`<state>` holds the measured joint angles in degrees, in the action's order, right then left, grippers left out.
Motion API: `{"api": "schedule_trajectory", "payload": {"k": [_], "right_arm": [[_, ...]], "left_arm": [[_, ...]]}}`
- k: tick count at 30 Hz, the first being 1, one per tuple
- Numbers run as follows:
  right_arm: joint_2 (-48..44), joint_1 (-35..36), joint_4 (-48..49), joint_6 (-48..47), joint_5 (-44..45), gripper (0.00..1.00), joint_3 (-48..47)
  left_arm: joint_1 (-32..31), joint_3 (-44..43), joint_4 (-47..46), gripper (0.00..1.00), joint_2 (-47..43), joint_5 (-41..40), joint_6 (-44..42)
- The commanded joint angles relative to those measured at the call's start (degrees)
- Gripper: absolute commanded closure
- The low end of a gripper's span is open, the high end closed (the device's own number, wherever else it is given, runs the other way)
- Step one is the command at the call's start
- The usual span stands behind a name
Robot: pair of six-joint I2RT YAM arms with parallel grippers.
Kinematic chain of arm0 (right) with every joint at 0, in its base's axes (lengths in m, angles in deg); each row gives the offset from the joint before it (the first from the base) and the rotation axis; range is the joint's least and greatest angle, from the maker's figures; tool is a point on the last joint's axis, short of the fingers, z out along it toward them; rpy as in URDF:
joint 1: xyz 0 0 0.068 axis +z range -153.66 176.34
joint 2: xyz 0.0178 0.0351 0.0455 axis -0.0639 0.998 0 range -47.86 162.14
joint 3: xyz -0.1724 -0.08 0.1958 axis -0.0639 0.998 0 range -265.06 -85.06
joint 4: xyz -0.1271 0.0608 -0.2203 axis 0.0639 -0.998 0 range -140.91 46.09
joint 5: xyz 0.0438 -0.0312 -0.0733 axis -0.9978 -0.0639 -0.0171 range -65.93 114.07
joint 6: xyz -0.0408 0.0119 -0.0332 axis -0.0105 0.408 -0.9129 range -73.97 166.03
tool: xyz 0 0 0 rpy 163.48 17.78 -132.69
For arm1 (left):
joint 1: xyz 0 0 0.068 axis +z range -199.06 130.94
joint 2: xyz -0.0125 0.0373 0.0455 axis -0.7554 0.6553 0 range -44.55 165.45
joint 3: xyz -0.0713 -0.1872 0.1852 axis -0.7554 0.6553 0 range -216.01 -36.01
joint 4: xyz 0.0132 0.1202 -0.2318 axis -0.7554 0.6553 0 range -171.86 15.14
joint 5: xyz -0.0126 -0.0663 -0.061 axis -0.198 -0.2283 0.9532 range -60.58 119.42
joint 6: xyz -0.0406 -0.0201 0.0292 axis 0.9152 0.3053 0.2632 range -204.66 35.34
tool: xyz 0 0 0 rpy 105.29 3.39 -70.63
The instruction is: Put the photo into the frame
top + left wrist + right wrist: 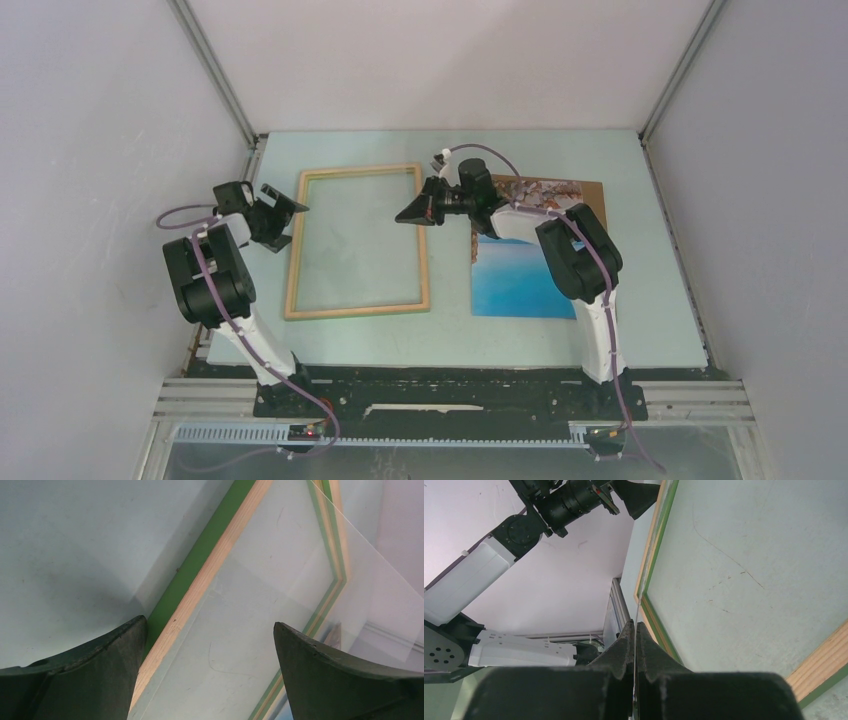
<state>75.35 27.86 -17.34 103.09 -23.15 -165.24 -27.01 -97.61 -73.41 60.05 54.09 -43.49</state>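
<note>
The frame [356,309] lies centre-left, pale face up. The left gripper [210,625], jaws wide, straddles its left rail. The right gripper [403,217] pinches a clear pane [300,590] (held tilted) over its right rail. The photo [520,280] lies at right.

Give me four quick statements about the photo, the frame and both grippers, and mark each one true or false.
1. The photo sits inside the frame. False: it lies to the right of the frame, on a brown board.
2. The left gripper is open, with one finger on each side of the frame's left rail. True.
3. The frame lies flat with its pale wood face up. True.
4. The right gripper hangs wide open over the photo. False: it is shut on the edge of a thin clear pane, near the frame's right rail.
</note>
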Motion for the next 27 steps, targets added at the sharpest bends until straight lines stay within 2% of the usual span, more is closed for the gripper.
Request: {"api": "schedule_trajectory", "payload": {"k": [1, 6, 15, 27], "right_arm": [[-4.25, 1.14, 2.97, -1.47, -0.55, 1.00, 0.42], [-3.23, 1.10, 3.28, -1.10, -1.10, 1.00, 0.05], [-7.40, 1.34, 0.77, -3.95, 0.75, 1.00, 1.60], [-5.94, 1.61, 2.88, -2.83, -0.49, 1.00, 0.94]], "left_arm": [[0.28, 1.25, -1.06, 0.00, -1.04, 1.97, 0.76], [0.30, 1.28, -1.08, 0.00, -1.01, 2.10, 0.69], [0.28, 1.20, -1.07, 0.00, -0.91, 2.15, 0.67], [0.28, 1.10, -1.06, 0.00, -0.76, 2.46, 0.67]]}}
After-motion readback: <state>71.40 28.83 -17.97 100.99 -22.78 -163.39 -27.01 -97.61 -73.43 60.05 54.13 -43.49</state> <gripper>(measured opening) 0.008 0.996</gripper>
